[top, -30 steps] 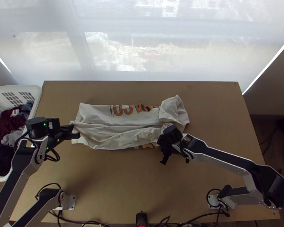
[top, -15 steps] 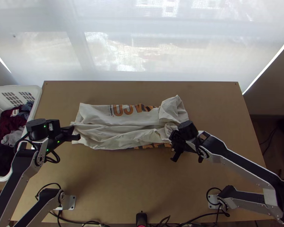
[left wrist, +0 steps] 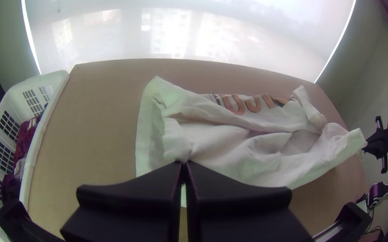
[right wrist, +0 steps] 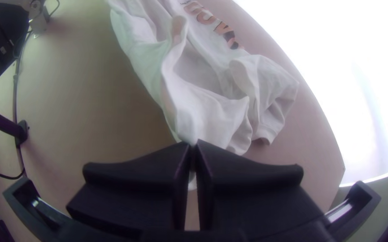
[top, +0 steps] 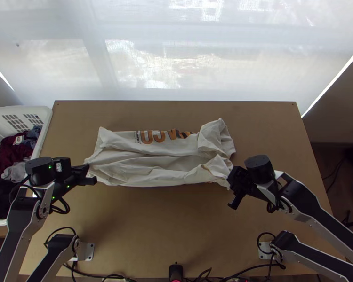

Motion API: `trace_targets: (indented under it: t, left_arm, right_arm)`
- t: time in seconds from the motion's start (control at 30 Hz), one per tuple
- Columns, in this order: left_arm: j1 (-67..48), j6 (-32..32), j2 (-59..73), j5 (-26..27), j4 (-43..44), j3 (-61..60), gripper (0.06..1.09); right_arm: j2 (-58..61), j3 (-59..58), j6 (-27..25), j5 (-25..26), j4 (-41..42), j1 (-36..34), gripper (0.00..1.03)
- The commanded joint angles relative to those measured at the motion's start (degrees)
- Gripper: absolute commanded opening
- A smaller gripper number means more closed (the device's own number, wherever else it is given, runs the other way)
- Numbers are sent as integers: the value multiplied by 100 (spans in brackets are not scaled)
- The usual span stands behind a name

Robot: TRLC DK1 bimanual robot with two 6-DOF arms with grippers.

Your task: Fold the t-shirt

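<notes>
The off-white t-shirt [top: 148,164] with orange lettering lies in a long wrinkled band across the table, its near layer pulled up between both grippers. At its left end is my left gripper [top: 88,175]; in the left wrist view my left gripper [left wrist: 184,165] is shut with cloth pinched at its tips. My right gripper [top: 232,187] is at the shirt's near right corner; in the right wrist view my right gripper [right wrist: 194,145] is shut on an edge of the shirt [right wrist: 207,112]. A bunched sleeve part [top: 216,136] lies at the far right end.
A white laundry basket [top: 44,124] with dark and grey clothes [top: 12,157] stands at the table's left edge. Bare tabletop [top: 157,225] lies between the shirt and the near edge, where a small black device [top: 175,271] and cables sit.
The right gripper has moved right and up, drawing the cloth's near layer taut over the lower lettering. The left gripper has shifted slightly nearer the table's front edge, shirt end with it.
</notes>
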Motion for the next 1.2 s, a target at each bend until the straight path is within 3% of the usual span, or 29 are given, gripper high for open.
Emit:
trace_targets:
  t: [0.0, 0.47, 0.83, 1.17]
  left_arm:
    - [30, 103, -508, -7, -520, -37, 9]
    - [65, 279, -1282, -16, -1373, -90, 9]
    - [170, 578, -1379, -25, -1461, -72, 9]
    - [214, 604, -1352, -25, -1250, -64, 9]
  right_arm:
    - [-718, 27, -46, -3, -574, 86, 3]
    - [-1131, 387, -99, -38, -1840, 569, 3]
    - [-859, 1573, -46, -179, -2569, 1114, 3]
    - [-446, 2233, -64, -170, -2376, 1167, 3]
